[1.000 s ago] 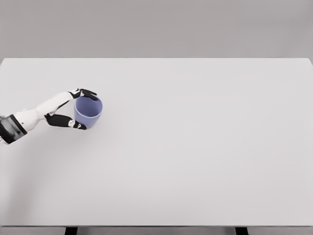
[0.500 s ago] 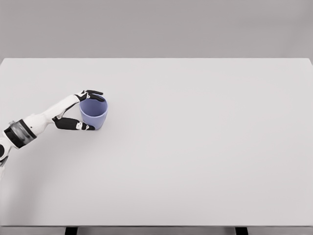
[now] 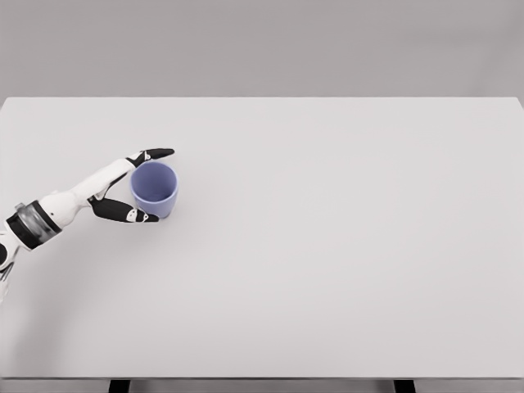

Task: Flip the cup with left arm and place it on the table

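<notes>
1. While the cup (image 3: 154,189) stands upright, mouth up, near the table's (image 3: 327,246) left edge, the left hand (image 3: 123,187) sits beside it.
2. Fingers (image 3: 155,153) spread around the cup, apparently just off its wall.

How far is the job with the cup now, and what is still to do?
Done, it seems: the cup stands upright on the table, mouth up, so the flip and placing look finished. In hand: the left hand is at the cup, fingers on both sides; whether they still touch is unclear. Left: open fully and draw the arm away.
</notes>
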### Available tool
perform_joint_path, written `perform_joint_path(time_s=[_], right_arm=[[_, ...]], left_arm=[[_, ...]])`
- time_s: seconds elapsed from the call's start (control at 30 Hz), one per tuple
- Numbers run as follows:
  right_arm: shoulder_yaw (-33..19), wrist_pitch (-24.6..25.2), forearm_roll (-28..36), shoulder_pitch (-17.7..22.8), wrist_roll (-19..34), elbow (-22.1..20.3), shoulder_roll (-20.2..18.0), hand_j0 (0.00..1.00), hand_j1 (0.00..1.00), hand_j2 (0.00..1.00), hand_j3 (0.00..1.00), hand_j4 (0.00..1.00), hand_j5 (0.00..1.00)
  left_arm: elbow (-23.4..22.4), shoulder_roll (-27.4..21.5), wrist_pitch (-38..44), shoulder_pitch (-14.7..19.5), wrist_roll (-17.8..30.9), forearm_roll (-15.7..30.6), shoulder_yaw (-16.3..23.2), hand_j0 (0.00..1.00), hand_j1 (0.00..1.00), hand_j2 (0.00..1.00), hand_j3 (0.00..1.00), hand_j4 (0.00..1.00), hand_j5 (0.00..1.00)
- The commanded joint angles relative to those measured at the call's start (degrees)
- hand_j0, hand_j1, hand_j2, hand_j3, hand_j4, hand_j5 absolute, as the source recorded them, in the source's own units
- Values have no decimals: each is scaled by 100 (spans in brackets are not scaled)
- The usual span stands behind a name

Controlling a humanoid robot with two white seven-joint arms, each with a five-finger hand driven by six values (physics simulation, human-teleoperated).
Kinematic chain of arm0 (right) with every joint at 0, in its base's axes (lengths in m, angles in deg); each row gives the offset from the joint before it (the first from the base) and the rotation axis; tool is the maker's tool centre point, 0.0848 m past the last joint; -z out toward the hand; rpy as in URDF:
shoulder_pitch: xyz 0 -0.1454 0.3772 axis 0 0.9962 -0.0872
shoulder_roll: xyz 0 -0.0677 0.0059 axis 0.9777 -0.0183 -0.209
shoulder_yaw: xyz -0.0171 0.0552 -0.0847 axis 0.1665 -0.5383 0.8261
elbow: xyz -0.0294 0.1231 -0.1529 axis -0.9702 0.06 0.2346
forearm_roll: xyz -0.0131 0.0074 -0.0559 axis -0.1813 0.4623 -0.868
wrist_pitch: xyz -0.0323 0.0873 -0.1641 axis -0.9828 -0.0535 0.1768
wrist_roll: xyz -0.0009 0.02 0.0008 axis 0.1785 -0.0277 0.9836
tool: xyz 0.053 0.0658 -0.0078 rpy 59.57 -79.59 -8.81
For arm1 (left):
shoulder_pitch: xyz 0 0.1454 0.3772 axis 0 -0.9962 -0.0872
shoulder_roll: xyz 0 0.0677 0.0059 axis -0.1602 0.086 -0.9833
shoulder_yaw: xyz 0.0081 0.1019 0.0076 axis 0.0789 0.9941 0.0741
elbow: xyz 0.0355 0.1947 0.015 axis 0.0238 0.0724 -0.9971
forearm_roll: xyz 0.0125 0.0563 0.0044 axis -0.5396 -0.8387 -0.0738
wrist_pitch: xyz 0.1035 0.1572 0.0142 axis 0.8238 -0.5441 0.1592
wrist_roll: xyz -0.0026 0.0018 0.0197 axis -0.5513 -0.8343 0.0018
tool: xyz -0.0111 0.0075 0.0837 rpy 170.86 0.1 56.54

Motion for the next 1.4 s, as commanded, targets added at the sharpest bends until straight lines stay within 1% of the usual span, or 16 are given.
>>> perform_joint_path(time_s=[0.0, 0.07, 0.27, 0.53, 0.67, 0.73, 0.87, 1.03, 1.07, 1.1, 1.17, 1.23, 1.27, 1.37], right_arm=[[0, -1, 0, 0, 1, 0, 0, 100, 100, 100, 100, 100, 100], [0, -1, 0, 0, 1, 0, 0, 100, 100, 100, 100, 100, 100], [0, -1, 0, 0, 1, 0, 0, 100, 100, 100, 100, 100, 100], [0, -1, 0, 0, 1, 0, 0, 100, 100, 100, 100, 100, 100], [0, -1, 0, 0, 1, 0, 0, 100, 100, 100, 100, 100, 100], [0, -1, 0, 0, 1, 0, 0, 100, 100, 100, 100, 100, 100], [0, -1, 0, 0, 1, 0, 0, 100, 100, 100, 100, 100, 100], [0, -1, 0, 0, 1, 0, 0, 100, 100, 100, 100, 100, 100], [0, -1, 0, 0, 1, 0, 0, 100, 100, 100, 100, 100, 100], [0, -1, 0, 0, 1, 0, 0, 100, 100, 100, 100, 100, 100], [0, -1, 0, 0, 1, 0, 0, 100, 100, 100, 100, 100, 100], [0, -1, 0, 0, 1, 0, 0, 100, 100, 100, 100, 100, 100], [0, -1, 0, 0, 1, 0, 0, 100, 100, 100, 100, 100, 100], [0, -1, 0, 0, 1, 0, 0, 100, 100, 100, 100, 100, 100]], left_arm=[[13, -18, 9, 0, -2, 50, -4, 100, 100, 100, 100, 100, 100], [13, -36, 9, 0, -2, 50, -4, 100, 100, 100, 100, 100, 100], [22, -80, 9, -44, -2, 59, -215, 100, 100, 100, 100, 100, 100], [110, -97, 9, -79, -2, 59, -303, 100, 100, 100, 100, 100, 100], [250, -124, 9, -229, -2, 59, -435, 100, 100, 100, 100, 100, 100], [373, -211, 9, -325, -2, 59, -549, 100, 100, 100, 100, 100, 100], [452, -308, 9, -439, -2, 67, -733, 100, 100, 100, 100, 100, 100], [610, -563, 9, -633, -2, 296, -883, 100, 100, 100, 100, 100, 100], [698, -598, 9, -668, -2, 296, -997, 100, 100, 100, 100, 100, 100], [786, -607, 9, -791, 7, 296, -1155, 100, 100, 100, 100, 100, 100], [953, -642, 9, -896, 42, 296, -1226, 100, 100, 100, 100, 100, 100], [962, -712, 9, -905, 34, 357, -1270, 100, 100, 100, 100, 100, 100], [962, -774, 9, -923, 34, 410, -1392, 100, 100, 100, 100, 100, 100], [953, -818, 9, -1002, 34, 472, -1498, 100, 100, 100, 100, 100, 100]])
